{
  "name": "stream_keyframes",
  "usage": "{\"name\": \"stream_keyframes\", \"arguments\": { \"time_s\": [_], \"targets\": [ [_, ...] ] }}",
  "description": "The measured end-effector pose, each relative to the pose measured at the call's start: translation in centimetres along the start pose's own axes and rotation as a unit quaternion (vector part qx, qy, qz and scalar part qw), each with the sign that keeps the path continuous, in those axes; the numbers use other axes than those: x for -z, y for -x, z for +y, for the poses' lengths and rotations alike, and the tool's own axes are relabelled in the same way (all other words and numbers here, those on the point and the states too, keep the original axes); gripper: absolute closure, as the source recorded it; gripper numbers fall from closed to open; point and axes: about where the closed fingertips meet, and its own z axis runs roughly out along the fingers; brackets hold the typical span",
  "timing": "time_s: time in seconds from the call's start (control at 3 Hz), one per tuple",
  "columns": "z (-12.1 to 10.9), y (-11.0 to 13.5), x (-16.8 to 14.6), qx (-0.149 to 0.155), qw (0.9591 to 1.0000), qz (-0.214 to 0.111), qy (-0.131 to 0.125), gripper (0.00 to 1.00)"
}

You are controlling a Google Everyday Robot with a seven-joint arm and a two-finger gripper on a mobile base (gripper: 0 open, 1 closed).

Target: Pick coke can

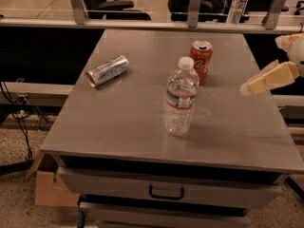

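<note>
The coke can (201, 60) stands upright on the grey table (123, 122), toward the back and right of centre. It is red-orange with white script and a silver top. My gripper (266, 80) comes in from the right edge, over the table's right side. Its cream-coloured finger points left toward the can, about a can's height away from it and apart from it.
A clear plastic water bottle (180, 98) stands just in front of the coke can. A silver-and-blue can (107, 71) lies on its side at the back left. A drawer handle (166, 192) shows below the front edge. A railing and chairs stand behind.
</note>
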Motion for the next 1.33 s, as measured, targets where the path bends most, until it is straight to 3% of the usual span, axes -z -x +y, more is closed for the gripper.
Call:
{"name": "stream_keyframes", "arguments": {
  "time_s": [0.33, 0.67, 1.33],
  "targets": [
    [-1.4, 0.6, -2.5, -0.049, 0.9974, -0.051, -0.013, 0.0],
    [-2.4, 1.5, -4.3, -0.076, 0.9927, -0.092, -0.019, 0.0],
    [-2.8, 2.8, -10.6, -0.102, 0.983, -0.151, 0.024, 0.0]
  ]
}}
